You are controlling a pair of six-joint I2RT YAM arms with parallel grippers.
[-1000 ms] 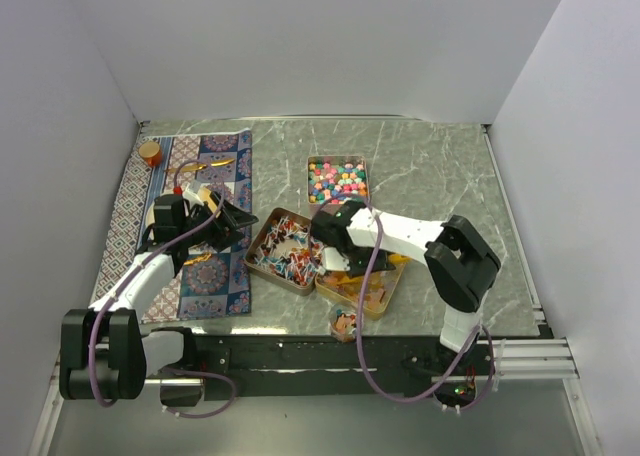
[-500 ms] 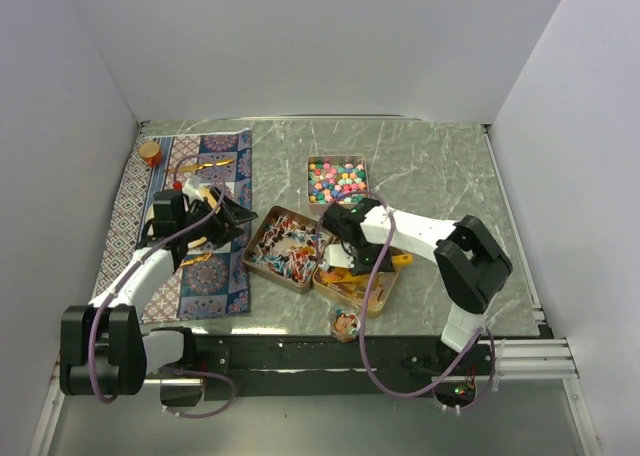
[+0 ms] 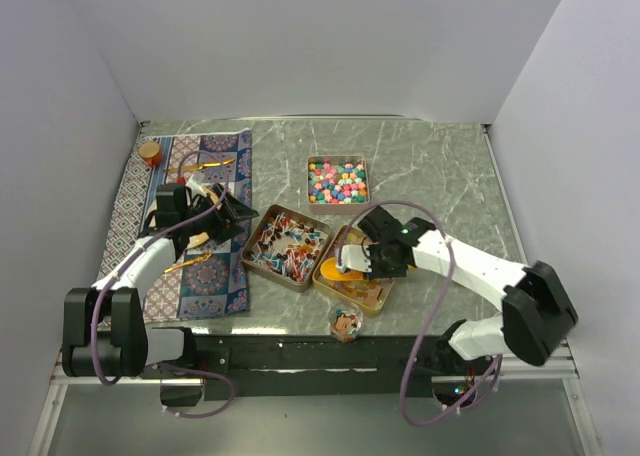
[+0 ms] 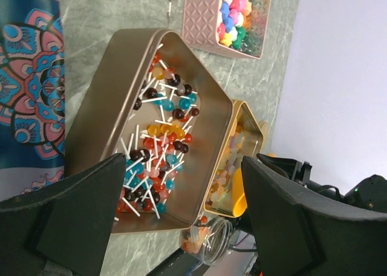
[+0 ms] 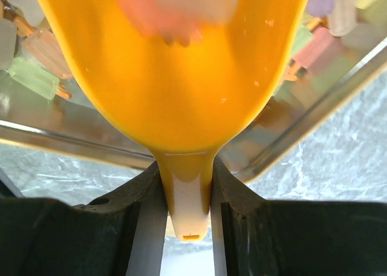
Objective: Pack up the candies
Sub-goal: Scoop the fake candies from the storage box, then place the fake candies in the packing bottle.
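Marble tabletop [image 3: 440, 176], side items.
Patterned mat [image 3: 215, 286] at left, gold spoon [image 3: 213, 163] on it; orange scoop [image 3: 338, 269] over right gold tin [image 3: 378, 301].

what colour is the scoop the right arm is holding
Orange-yellow: the scoop shows best in the right wrist view.

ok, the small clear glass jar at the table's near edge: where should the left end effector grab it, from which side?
Take the small clear glass jar across its round side wall, below the rim, coming in from its left. It seems to stand upright, mouth up, and the gold metal tin of pastel squares crowds its far-right side, while the left looks free.
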